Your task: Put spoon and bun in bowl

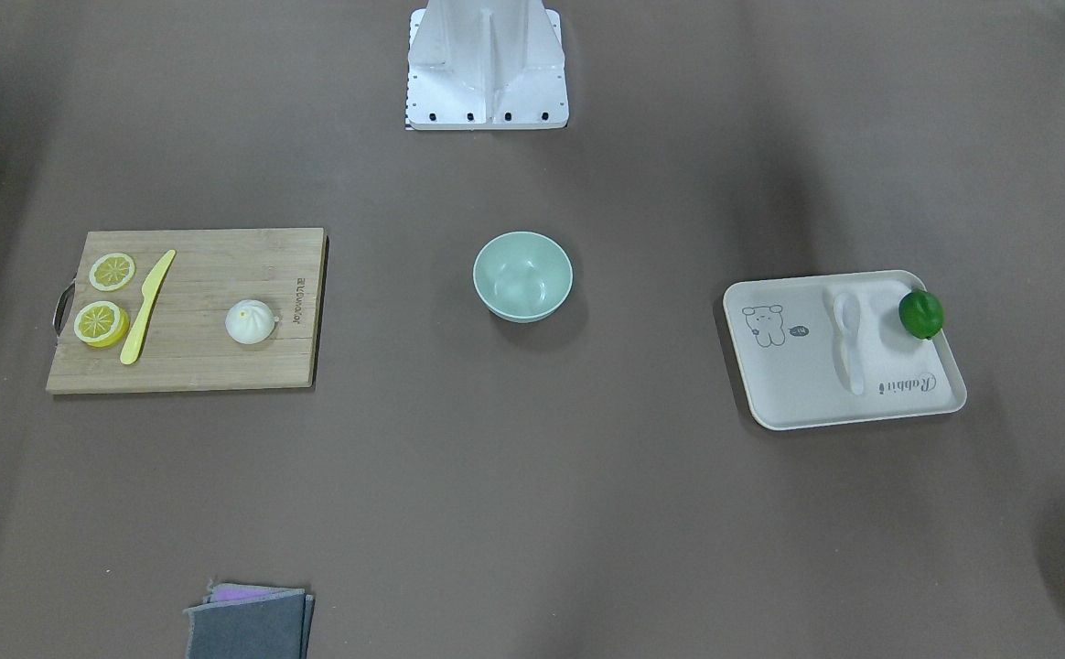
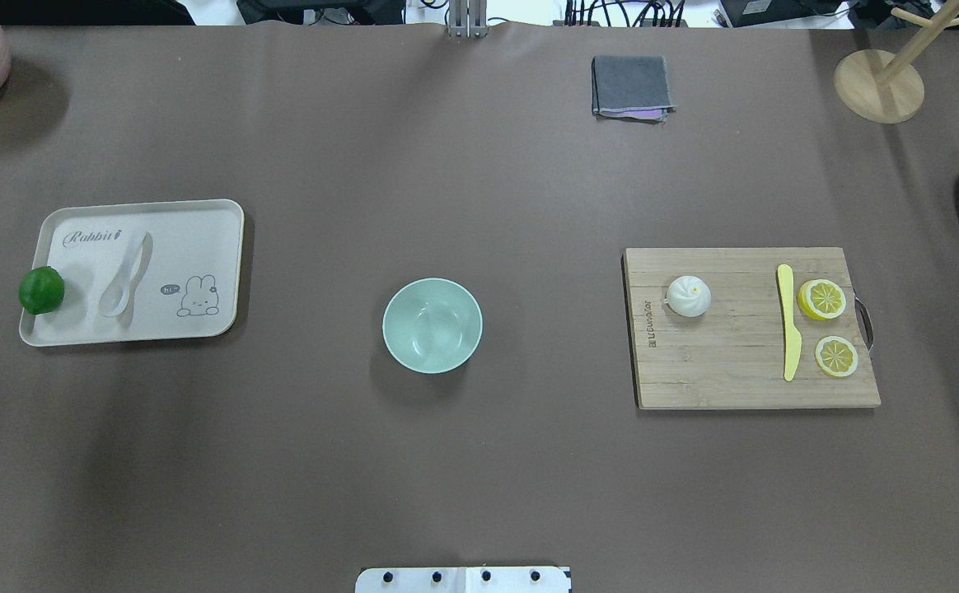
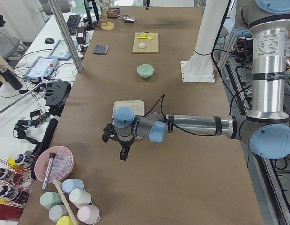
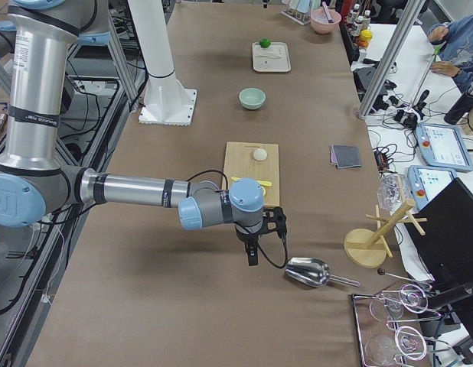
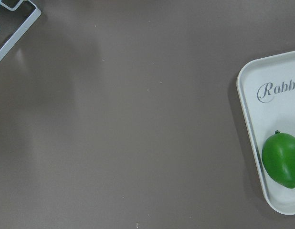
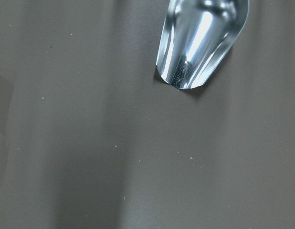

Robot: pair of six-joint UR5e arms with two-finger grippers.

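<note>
White spoon [image 2: 123, 276] lies on the tray [image 2: 199, 239], bun [image 2: 687, 296] on the wooden board [image 2: 727, 362], bowl [image 2: 432, 325] empty at bench [image 2: 479, 461] centre; left claw [image 3: 123, 154] and right claw [image 4: 252, 257] states cannot be told, so confirm opening, then descend squarely across the spoon handle.

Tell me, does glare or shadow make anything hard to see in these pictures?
Right wrist view: the metal scoop throws bright glare that washes out its surface. Front-facing view: the white spoon nearly blends into the pale tray, so contrast is low. Overhead view: the bowl casts only a soft shadow, and broad dim bands cross the table, yet everything is sharp.
</note>
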